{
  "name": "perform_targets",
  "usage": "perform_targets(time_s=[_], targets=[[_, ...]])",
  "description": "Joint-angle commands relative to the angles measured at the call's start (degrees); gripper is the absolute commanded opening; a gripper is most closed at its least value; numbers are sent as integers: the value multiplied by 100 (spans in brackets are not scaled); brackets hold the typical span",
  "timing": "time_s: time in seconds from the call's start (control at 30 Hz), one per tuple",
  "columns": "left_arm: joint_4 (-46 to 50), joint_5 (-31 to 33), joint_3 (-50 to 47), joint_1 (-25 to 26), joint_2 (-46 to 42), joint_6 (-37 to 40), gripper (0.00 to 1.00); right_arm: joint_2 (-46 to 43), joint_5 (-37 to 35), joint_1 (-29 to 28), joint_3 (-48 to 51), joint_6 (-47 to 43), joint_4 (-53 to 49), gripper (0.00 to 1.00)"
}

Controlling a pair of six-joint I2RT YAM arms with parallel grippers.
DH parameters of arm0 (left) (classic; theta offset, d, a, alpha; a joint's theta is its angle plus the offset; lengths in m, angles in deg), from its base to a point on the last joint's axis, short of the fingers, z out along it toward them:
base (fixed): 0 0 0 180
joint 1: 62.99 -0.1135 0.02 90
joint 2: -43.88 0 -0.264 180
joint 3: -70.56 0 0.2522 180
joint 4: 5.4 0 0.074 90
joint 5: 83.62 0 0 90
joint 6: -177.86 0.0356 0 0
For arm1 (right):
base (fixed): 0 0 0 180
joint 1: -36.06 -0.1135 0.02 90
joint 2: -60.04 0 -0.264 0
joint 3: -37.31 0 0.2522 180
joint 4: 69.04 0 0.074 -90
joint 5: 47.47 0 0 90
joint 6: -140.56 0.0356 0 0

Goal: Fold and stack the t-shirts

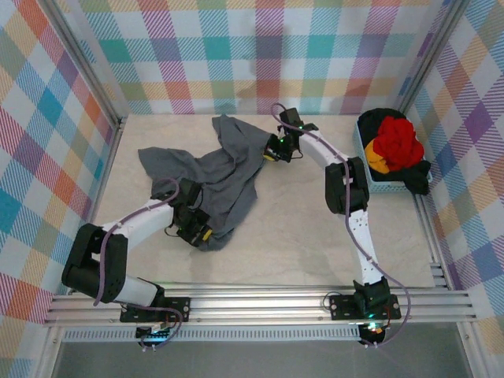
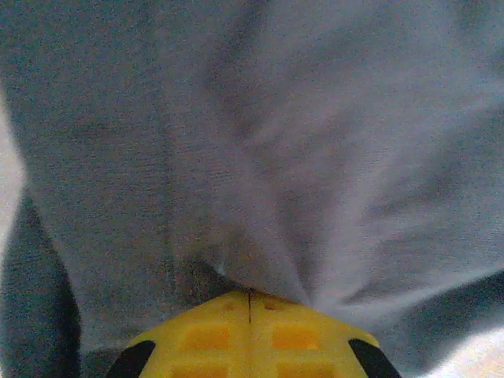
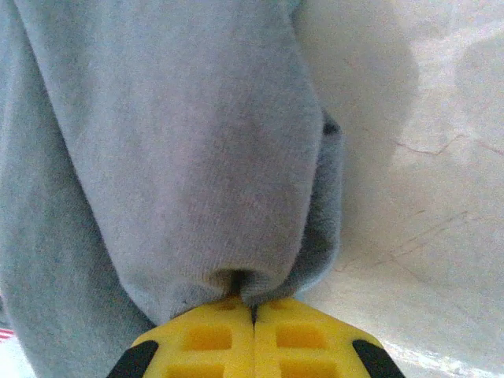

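A large dark slate grey t-shirt [image 1: 224, 177] lies crumpled across the middle of the table. My left gripper [image 1: 201, 233] is shut on its near edge, and in the left wrist view the grey cloth [image 2: 260, 157] bunches into the closed yellow fingers [image 2: 205, 335]. My right gripper [image 1: 274, 152] is shut on the shirt's far right part. The right wrist view has a fold of the grey shirt [image 3: 181, 157] pinched at my yellow fingertips [image 3: 307, 335]. A bright red t-shirt [image 1: 394, 142], an orange-yellow one [image 1: 379, 165] and a black one [image 1: 416, 175] are heaped in the basket.
A pale blue basket [image 1: 364, 153] stands at the right edge of the table, against the checked wall. Metal rails [image 1: 260, 303] run along the near edge by the arm bases. Bare beige table [image 1: 307, 236] lies between the arms.
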Motion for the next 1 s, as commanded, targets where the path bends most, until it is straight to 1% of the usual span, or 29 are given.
perform_targets(time_s=[0.0, 0.2, 0.37, 0.43, 0.57, 0.73, 0.83, 0.97], targets=[[286, 453, 330, -55, -172, 248, 0, -403, -322, -43, 136, -24, -49, 0], [653, 670, 672, -247, -429, 691, 0, -1806, -929, 42, 1705, -63, 449, 0], [797, 869, 1237, -397, -490, 1063, 0, -3148, -1372, 138, 3013, -12, 581, 0], [802, 954, 1471, -458, -451, 1261, 0, -3590, -1548, 165, 3320, -39, 452, 0], [834, 937, 1838, -701, -415, 1508, 0, -4380, -1847, 175, 3798, -133, 171, 0], [861, 1068, 2105, -919, -674, 1698, 0, -5210, -2042, 177, 4149, -174, -294, 0], [893, 1103, 2129, -1021, -862, 1713, 0, -5560, -2203, 181, 4268, -152, -563, 0], [1079, 1024, 2365, -1197, -938, 1777, 0, -5744, -2332, 212, 4167, -185, -933, 0]])
